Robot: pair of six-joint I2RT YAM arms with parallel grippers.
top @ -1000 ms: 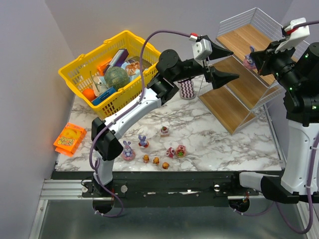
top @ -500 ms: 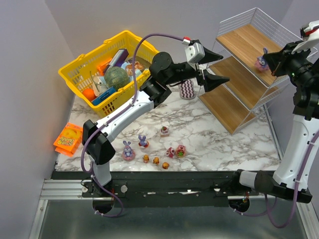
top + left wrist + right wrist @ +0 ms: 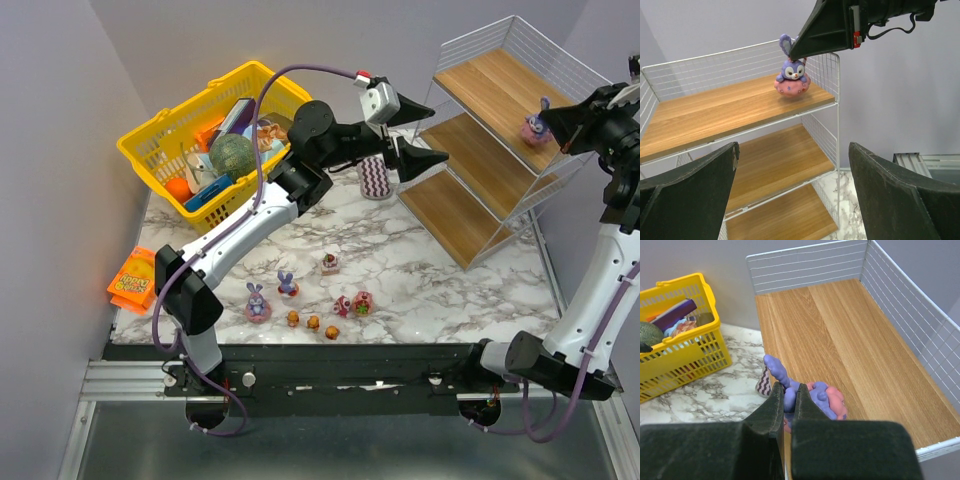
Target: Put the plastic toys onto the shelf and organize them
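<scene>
My right gripper (image 3: 553, 122) is shut on the ear of a purple bunny (image 3: 535, 129) with a pink base, which rests near the front edge of the top board of the shelf (image 3: 497, 82). The right wrist view shows the pinch (image 3: 788, 390) on the bunny (image 3: 822, 399). My left gripper (image 3: 438, 134) is open and empty, held in the air facing the shelf (image 3: 715, 107); its view shows the bunny (image 3: 792, 76). On the table stand two purple bunnies (image 3: 257, 300) (image 3: 287, 284), three orange bears (image 3: 313, 323) and three pink rounded toys (image 3: 330, 263) (image 3: 362, 301) (image 3: 343, 305).
A yellow basket (image 3: 158, 152) full of items stands at the back left. A purple zigzag pad (image 3: 375, 180) leans beside the shelf's left side. A flat orange packet (image 3: 135, 280) lies at the left table edge. White wire walls enclose the shelf's back and sides.
My right gripper has carried the bunny to the right along the top board. My left arm has drawn back a little to the left, still open.
</scene>
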